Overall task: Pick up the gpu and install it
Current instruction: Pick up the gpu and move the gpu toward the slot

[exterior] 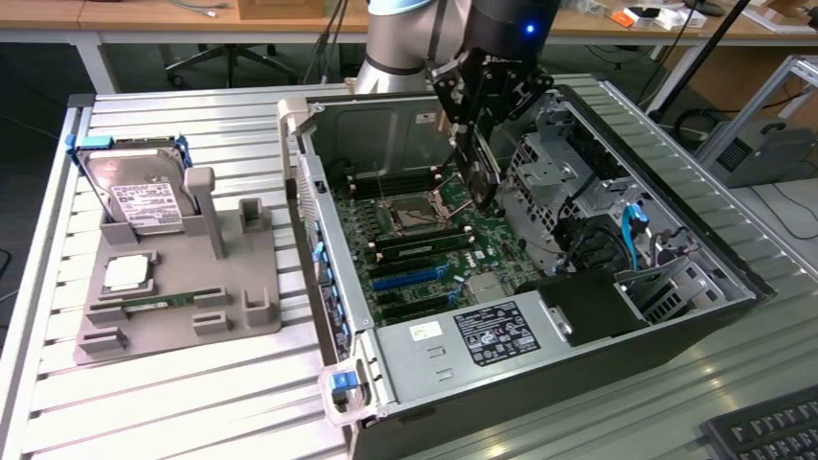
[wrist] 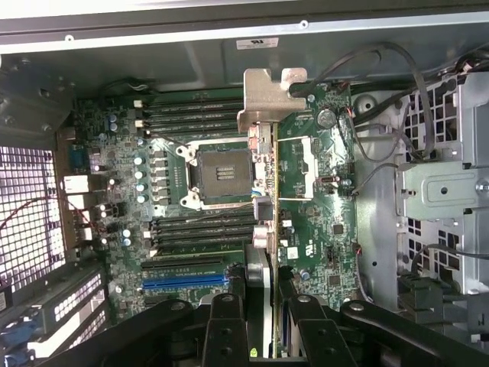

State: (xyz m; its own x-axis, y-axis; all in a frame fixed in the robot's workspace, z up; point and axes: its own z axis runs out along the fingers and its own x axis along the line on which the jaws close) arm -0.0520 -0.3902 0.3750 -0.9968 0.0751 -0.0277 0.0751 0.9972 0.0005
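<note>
My gripper [exterior: 473,129] hangs inside the open computer case [exterior: 335,374], shut on the gpu [exterior: 478,174]. The card is held on edge, upright, above the green motherboard [exterior: 422,254] near the CPU socket [exterior: 417,217]. In the wrist view the gpu [wrist: 265,199] appears edge-on, with its silver end bracket [wrist: 271,98] at the far end and the black fingers [wrist: 227,317] pressed on both sides of it. The card hovers over the board between the CPU socket [wrist: 220,174] and the board's right part. The blue slot [wrist: 183,281] lies off to one side of it.
A grey fixture [exterior: 243,307] on the exterior view's left holds a silver hard drive [exterior: 144,196], a CPU [exterior: 128,275] and a RAM stick [exterior: 160,304]. The power supply [exterior: 473,340] and drive cage [exterior: 569,182] crowd the case. A keyboard [exterior: 767,436] lies at the lower right.
</note>
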